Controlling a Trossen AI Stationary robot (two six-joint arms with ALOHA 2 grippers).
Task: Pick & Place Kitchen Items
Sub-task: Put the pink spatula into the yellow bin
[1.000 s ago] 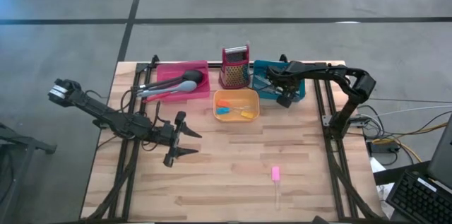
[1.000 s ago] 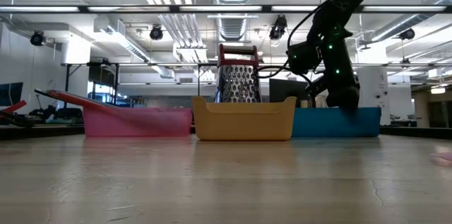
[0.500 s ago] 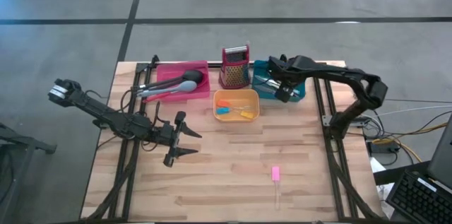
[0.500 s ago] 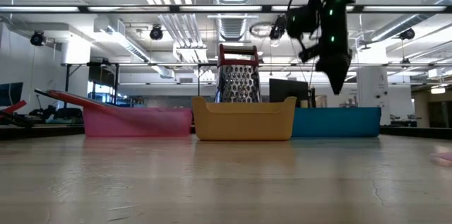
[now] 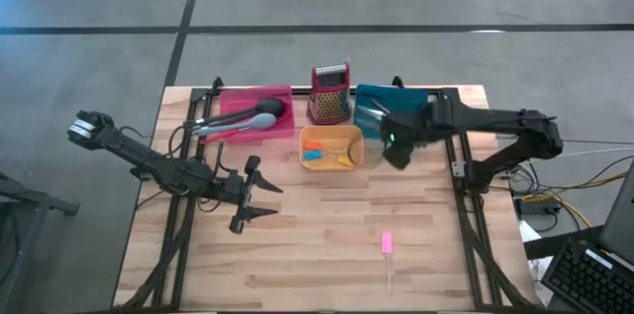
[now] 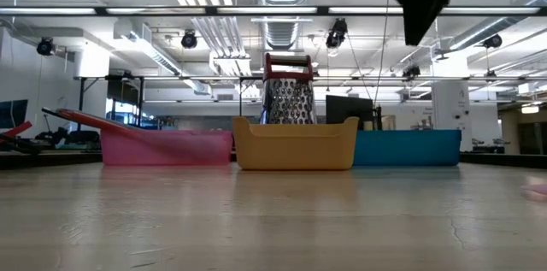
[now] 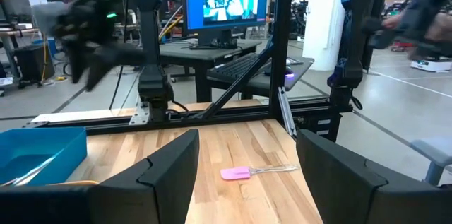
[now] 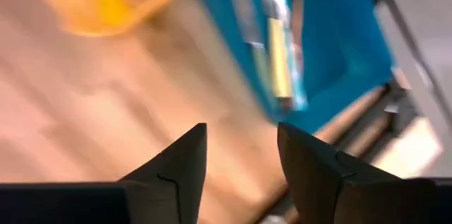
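Nearest on the counter (image 5: 297, 255) lies one pink spatula (image 5: 386, 245) with a thin clear handle, all alone. It is the only loose kitchen item I can see out of a tray.

A bit farther back on the left, the left jaws (image 5: 260, 203) hang high above the wood, wide open and holding nothing.

Farther back on the right, the right jaws (image 5: 394, 152) are up in the air, just in front of the teal tray (image 5: 374, 96). They are partly open and hold nothing.

I think the next job is to fetch the pink spatula. To do it well, the jaws should come straight down over the fat pink end, close gently, then lift before moving.

At the far side stand three trays in a row: one pink tray (image 5: 243, 99) on the left with about three long spoons, one orange tray (image 5: 332, 160) in the middle with small bits, and the teal one on the right with slim pieces I cannot count. One red grater (image 5: 330, 93) stands behind the orange tray.
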